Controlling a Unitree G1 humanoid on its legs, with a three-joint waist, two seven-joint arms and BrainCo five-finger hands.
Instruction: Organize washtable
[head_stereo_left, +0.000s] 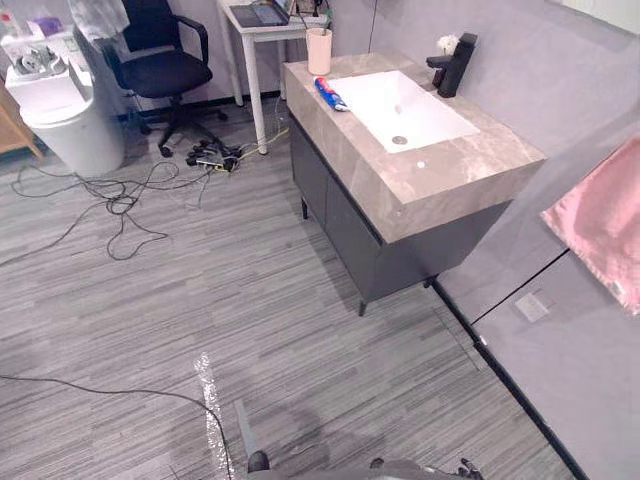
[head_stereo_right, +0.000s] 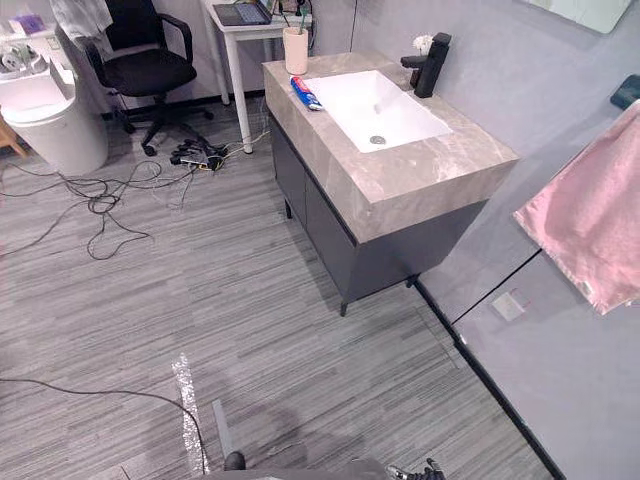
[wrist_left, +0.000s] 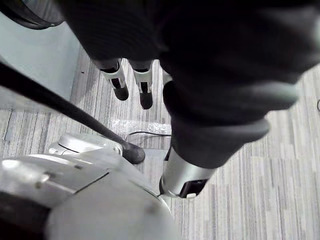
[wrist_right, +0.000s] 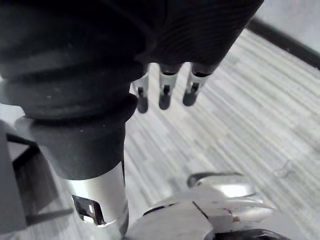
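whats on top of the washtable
A pink cup at the far corner, a toothpaste tube lying beside the white basin, and a black faucet at the back. Something small and white sits behind the faucet, partly hidden. The cup's inside cannot be seen.

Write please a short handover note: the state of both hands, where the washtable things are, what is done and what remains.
Left hand: open, empty, hanging over the floor.
Right hand: open, empty, also over the floor.
The washtable stands ahead, apart from both hands. The cup is upright on its far corner. The toothpaste tube lies on the counter beside the sink, near the cup. A pink towel hangs at the right.
Done: nothing visible.
Left: approach, then probably put the tube into the cup.
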